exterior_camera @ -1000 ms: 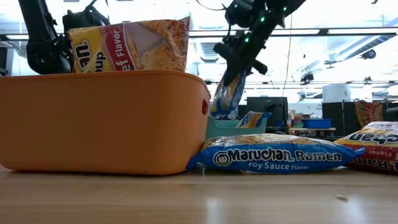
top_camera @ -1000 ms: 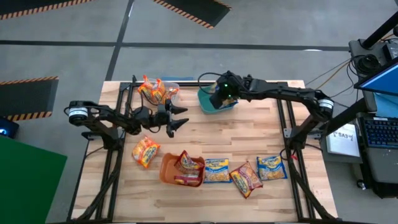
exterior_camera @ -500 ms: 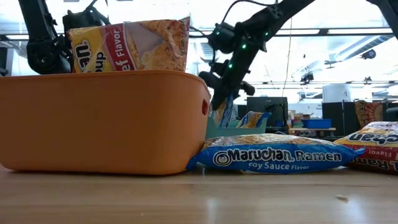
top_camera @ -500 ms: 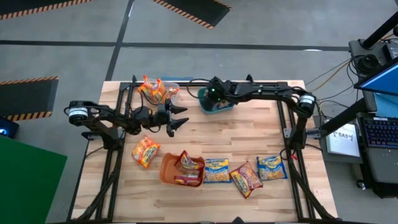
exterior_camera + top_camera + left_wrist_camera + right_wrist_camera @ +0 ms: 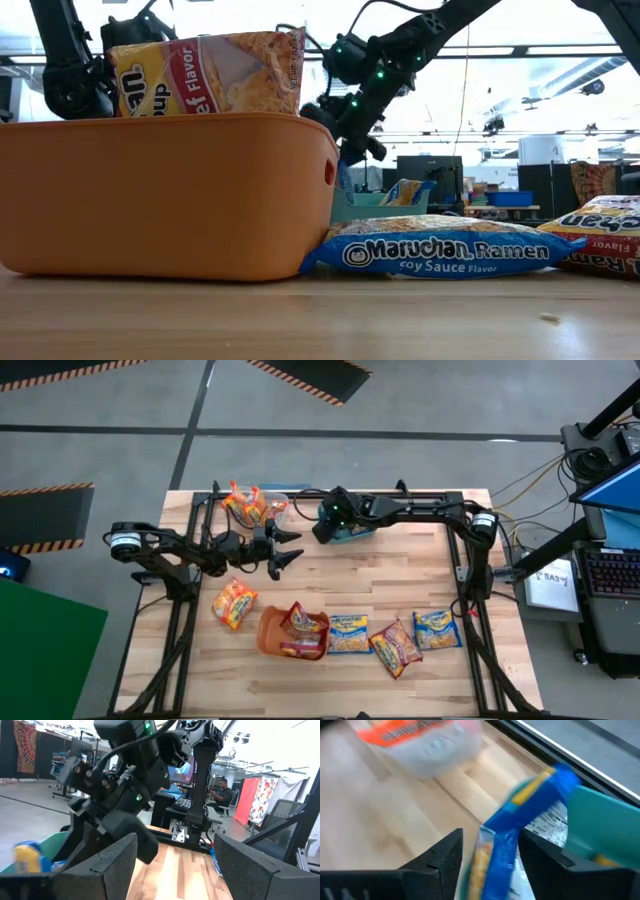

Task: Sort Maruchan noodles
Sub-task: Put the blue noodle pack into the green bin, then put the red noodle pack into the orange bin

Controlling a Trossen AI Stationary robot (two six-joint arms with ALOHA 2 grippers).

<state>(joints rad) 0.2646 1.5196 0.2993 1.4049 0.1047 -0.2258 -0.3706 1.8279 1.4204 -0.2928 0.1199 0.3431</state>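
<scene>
Tabletop: right jaws point(image 5: 487, 855) release blue packet point(image 5: 520, 827) in teal tub point(image 5: 345, 532); left jaws point(image 5: 290, 548) spread wide.

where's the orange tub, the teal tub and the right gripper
orange tub point(image 5: 160, 195), low view, on its front wall
teal tub point(image 5: 602, 822), right wrist view, on its side wall
right gripper point(image 5: 325, 525), high view, between its fingertips at the teal tub

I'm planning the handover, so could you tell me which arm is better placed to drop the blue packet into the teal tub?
The right. Its tool is at the teal tub with the blue packet between its fingers, while the left tool waits open over bare table.
</scene>
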